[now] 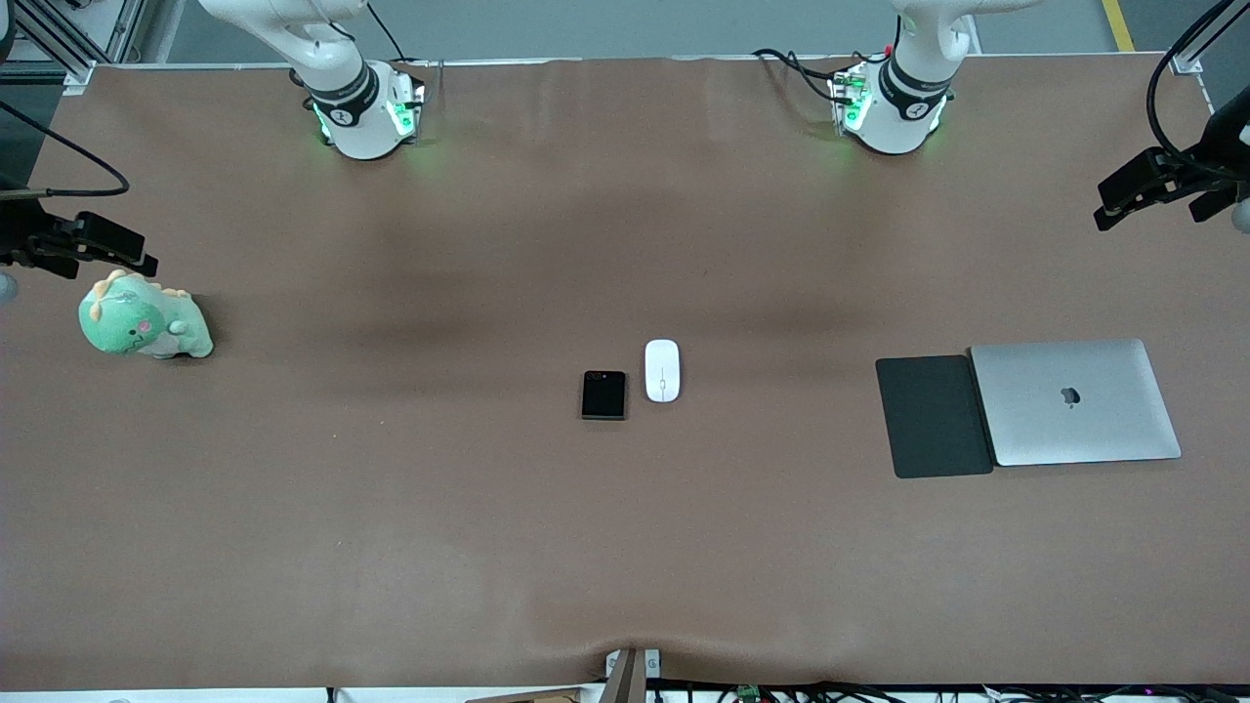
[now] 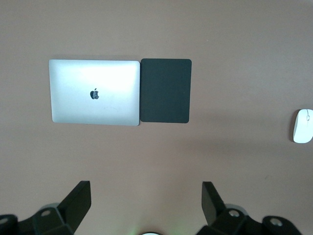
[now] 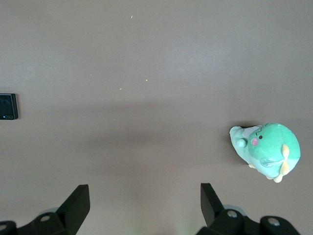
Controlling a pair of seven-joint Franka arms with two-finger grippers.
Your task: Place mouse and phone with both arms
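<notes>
Nothing of the task looks done yet. The mouse [image 1: 662,370] and the phone [image 1: 604,394] lie side by side near the middle of the table [image 1: 391,508], close together but apparently not touching, the phone a little nearer the front camera and toward the right arm's end. Neither is held.

The left gripper [image 2: 146,200] hangs high over the left arm's end of the table, its jaws wide apart and empty, looking down on the silver laptop [image 2: 94,92] and the dark pad [image 2: 165,90] that lies right against it; the mouse shows only at the edge of its view. The right gripper [image 3: 145,201] hangs over the right arm's end, jaws likewise spread and empty, above bare table near the green plush toy [image 3: 266,150], with the phone just at the edge of its view.

Both pick-ups and both placements are left. Where each item should go cannot be told for certain; the pad seems a likely spot for the mouse.
</notes>
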